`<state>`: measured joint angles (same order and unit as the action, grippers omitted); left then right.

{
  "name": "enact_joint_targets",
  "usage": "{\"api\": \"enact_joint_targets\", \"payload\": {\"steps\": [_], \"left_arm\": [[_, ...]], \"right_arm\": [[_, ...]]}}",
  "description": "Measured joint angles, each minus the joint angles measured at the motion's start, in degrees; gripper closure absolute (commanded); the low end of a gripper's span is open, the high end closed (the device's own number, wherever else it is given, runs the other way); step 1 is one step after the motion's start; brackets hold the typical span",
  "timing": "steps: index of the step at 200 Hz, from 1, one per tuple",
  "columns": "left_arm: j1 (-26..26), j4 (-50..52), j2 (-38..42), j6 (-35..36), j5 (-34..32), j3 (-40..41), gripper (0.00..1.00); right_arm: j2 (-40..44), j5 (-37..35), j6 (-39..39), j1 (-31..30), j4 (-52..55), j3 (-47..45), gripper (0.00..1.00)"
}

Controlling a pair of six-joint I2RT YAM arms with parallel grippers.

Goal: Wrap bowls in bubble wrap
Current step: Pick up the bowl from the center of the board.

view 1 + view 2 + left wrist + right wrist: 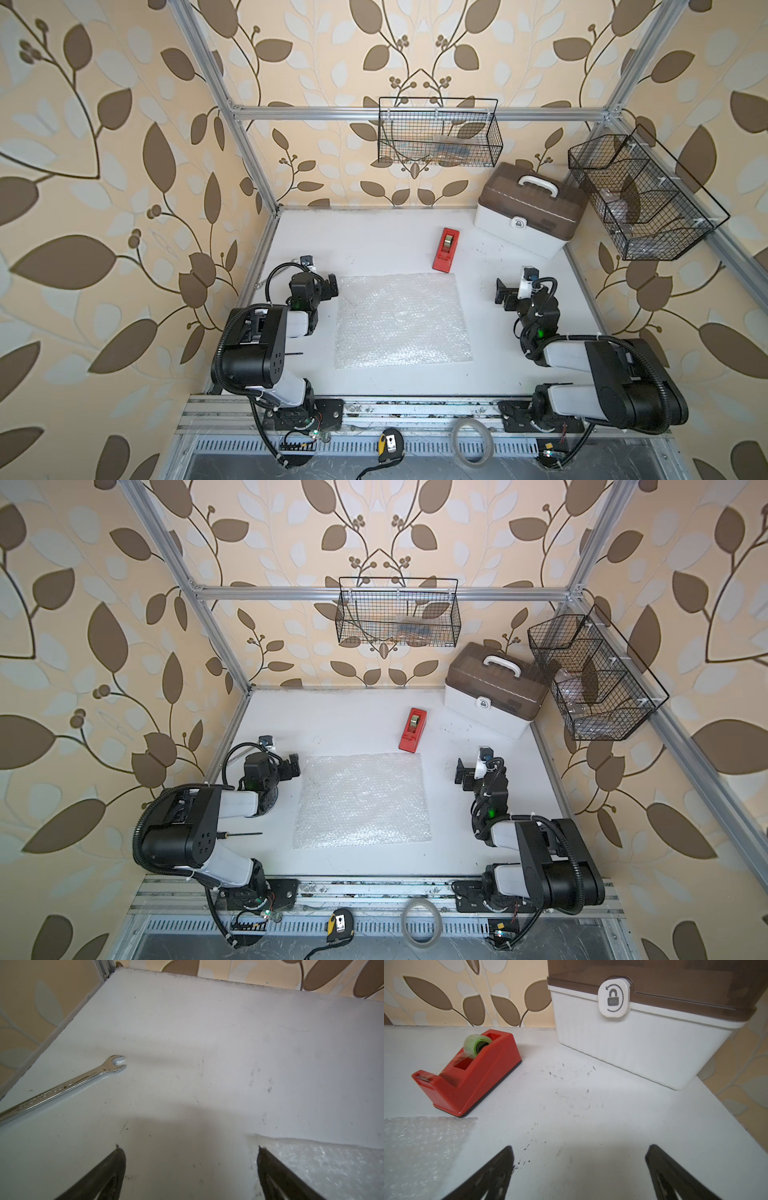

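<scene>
The bubble wrap lies flat in the middle of the white table, a whitish, roughly square sheet. My left gripper is open at the sheet's far left corner, and one finger overlaps the bubble wrap's edge. My right gripper is open over bare table, to the right of the sheet's far right corner. Neither gripper holds anything. Something clear and glassy shows through the mesh of the side wire basket. I cannot tell whether it is a bowl.
A red tape dispenser stands just beyond the sheet. A white box with a brown lid fills the far right corner. A wire basket hangs on the back wall. A wrench lies near the table's left edge. A tape ring and a tape measure lie on the front rail.
</scene>
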<state>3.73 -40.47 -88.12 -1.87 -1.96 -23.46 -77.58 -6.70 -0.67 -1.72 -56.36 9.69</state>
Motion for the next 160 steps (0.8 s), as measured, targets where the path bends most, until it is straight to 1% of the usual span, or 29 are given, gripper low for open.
{"api": "enact_joint_targets", "payload": {"steps": [90,111,124,160], "left_arm": [[0.00,0.00,0.00,0.02,0.00,0.00,0.01],[0.00,0.46,0.48,0.09,0.13,0.07,0.01],[-0.04,2.99,2.69,0.20,0.24,0.07,0.01],[-0.48,10.84,14.64,-0.13,-0.59,-1.05,0.01]], "right_arm": [[0.02,-0.15,0.02,-0.11,0.00,0.00,0.00],[1.88,-0.98,0.22,-0.94,1.29,0.00,0.00],[5.31,-1.90,0.24,-1.55,4.31,0.44,0.00],[15.87,-3.82,-0.09,-2.43,15.30,5.95,0.00]]}}
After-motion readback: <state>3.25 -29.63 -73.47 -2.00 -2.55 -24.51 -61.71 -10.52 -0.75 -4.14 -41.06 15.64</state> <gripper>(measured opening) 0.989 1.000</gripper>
